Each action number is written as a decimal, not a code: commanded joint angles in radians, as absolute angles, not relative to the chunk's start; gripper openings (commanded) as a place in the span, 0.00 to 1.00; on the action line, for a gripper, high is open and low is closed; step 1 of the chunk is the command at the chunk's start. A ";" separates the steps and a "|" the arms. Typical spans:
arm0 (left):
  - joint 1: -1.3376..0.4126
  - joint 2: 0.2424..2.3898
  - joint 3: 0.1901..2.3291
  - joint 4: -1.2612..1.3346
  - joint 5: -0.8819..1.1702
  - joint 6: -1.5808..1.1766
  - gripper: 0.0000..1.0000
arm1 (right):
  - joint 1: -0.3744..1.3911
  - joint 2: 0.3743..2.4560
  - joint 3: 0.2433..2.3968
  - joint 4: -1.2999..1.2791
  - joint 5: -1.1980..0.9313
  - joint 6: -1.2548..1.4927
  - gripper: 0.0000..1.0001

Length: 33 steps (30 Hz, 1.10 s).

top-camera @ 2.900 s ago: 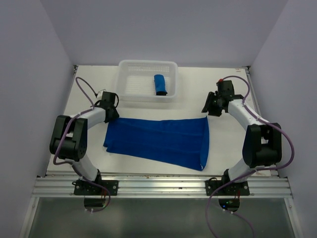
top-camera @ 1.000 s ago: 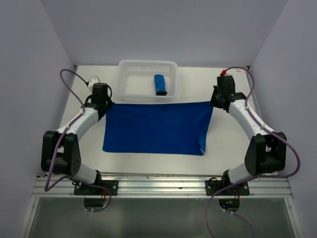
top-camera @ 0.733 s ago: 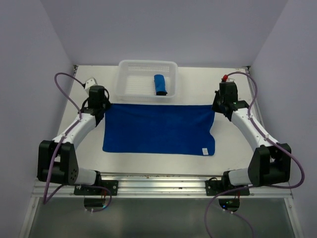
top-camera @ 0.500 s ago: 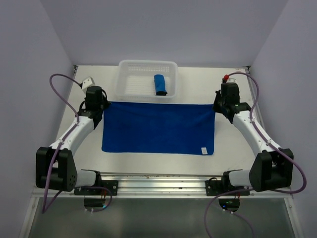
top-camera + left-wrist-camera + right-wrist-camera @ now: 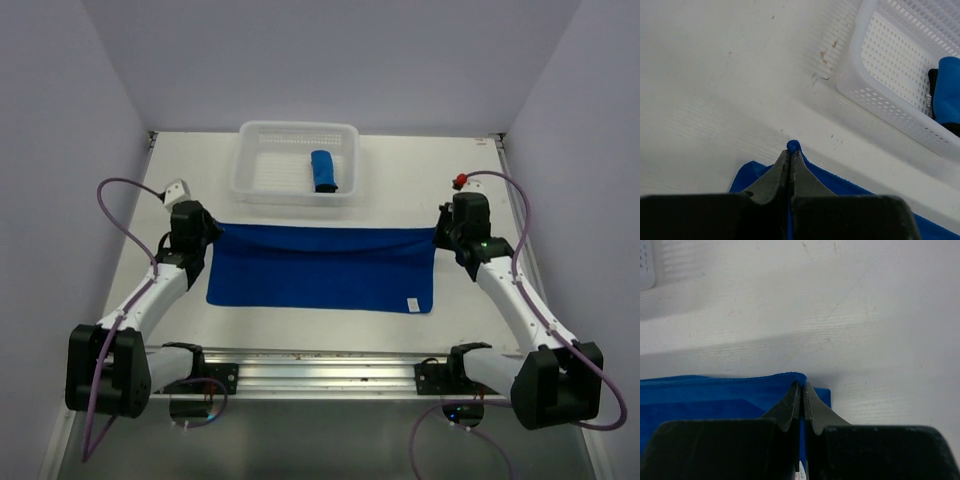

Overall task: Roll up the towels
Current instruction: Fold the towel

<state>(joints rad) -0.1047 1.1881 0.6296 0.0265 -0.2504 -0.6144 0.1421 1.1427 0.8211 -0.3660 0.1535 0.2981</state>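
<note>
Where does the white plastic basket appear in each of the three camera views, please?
Top external: basket, upper centre, with a rolled towel inside.
Left wrist: upper right, rolled towel visible inside.
Right wrist: only a sliver in the top left corner.
Shared landmark: the flat towel, its far corners pinched by the left gripper and right gripper.

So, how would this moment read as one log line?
flat towel: spread on table | left gripper: shut on its far-left corner | right gripper: shut on its far-right corner | rolled towel: lying in basket
</note>
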 commanded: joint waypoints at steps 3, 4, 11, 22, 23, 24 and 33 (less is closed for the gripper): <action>-0.095 1.111 0.562 0.143 -0.258 -0.635 0.00 | 0.147 1.045 0.790 -0.359 0.135 0.307 0.02; -0.095 1.103 0.555 0.143 -0.258 -0.637 0.00 | 0.150 1.028 0.781 -0.368 0.133 0.307 0.02; -0.095 1.043 0.517 0.074 -0.311 -0.670 0.00 | 0.150 0.963 0.720 -0.411 0.120 0.318 0.03; -0.095 0.950 0.433 0.045 -0.333 -0.692 0.00 | 0.152 0.945 0.672 -0.500 0.094 0.342 0.07; -0.095 0.940 0.423 0.043 -0.333 -0.692 0.00 | 0.152 0.943 0.669 -0.506 0.089 0.348 0.07; -0.095 0.934 0.419 0.040 -0.333 -0.693 0.00 | 0.152 0.940 0.666 -0.512 0.086 0.351 0.07; -0.095 0.876 0.361 0.025 -0.308 -0.706 0.00 | 0.150 0.894 0.629 -0.558 0.133 0.367 0.05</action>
